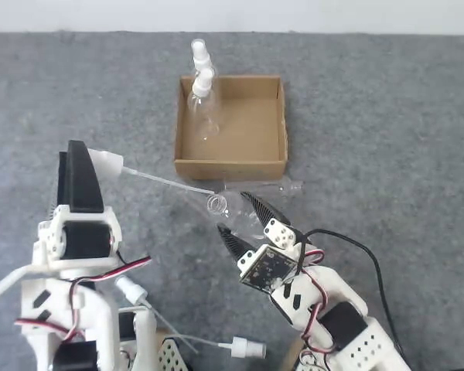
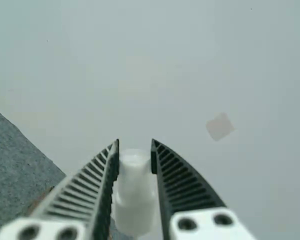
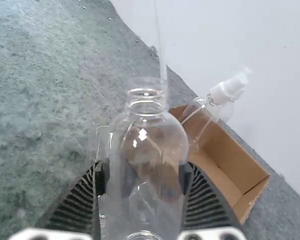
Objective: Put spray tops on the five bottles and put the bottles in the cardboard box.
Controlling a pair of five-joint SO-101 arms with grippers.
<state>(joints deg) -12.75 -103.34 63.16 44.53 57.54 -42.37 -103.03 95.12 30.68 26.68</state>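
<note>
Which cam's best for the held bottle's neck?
Right wrist view: the bottle sits in the right gripper, open neck toward the camera, tube tip close by. High view gives it as faint glints near the box, neck a small ring. Left wrist view looks at the spray top in the left gripper.

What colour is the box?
Plain brown. The cardboard box shows best in the high view.

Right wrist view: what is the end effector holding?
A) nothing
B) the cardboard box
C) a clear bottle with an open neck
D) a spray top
C: the right end effector grips a clear bottle whose neck is bare and open.
</note>
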